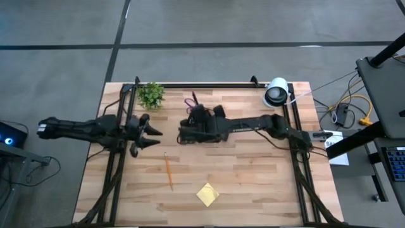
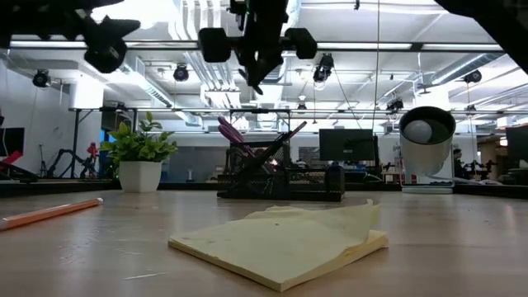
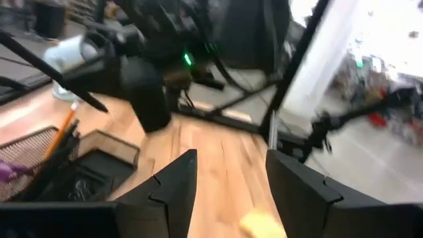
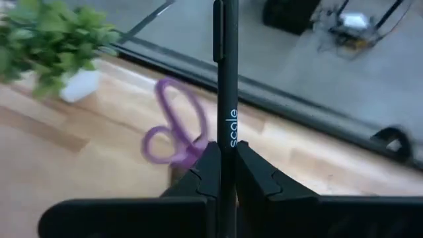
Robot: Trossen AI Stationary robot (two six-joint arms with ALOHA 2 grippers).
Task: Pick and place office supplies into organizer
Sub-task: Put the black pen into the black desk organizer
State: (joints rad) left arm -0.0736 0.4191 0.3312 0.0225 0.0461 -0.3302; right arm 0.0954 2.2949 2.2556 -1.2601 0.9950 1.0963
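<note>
Low view, nearest first: sticky-note pad [image 2: 285, 244] lies flat on the table [image 2: 462, 247] with one corner curled up, orange pencil [image 2: 49, 214] off to the side, both loose and untouched. High view agrees: pad [image 1: 207, 194] near the front edge, pencil [image 1: 168, 171] just behind it, well apart from the organizer [image 1: 196, 130].

Mid-table: left gripper [image 1: 147, 133] hangs above the wood beside the organizer, fingers part open, holding nothing. Its wrist view shows both fingers [image 3: 173, 178] apart with bare table between them, and the mesh pen compartment [image 3: 33, 158] with a pencil-like stick in it. Moving arm.

Farther back: right gripper [image 1: 197, 114] sits over the organizer's pen end. Right wrist view shows it pinched tight on the dark pen [image 4: 226, 79], pen running straight out between the pads. Purple-handled scissors [image 4: 173, 132] already stand in the compartment right below; low view shows the handles [image 2: 235, 132] sticking up from the tray [image 2: 280, 186].

Back edge: small green plant [image 1: 151, 95] and round white-and-black device [image 1: 276, 92], not part of the job.

Step in hand, as I judge it: dropping the pen into the upright compartment. Next move calls for lining the pen over the opening clear of the scissors handles, lowering, then releasing. Pencil and pad are still to go.
</note>
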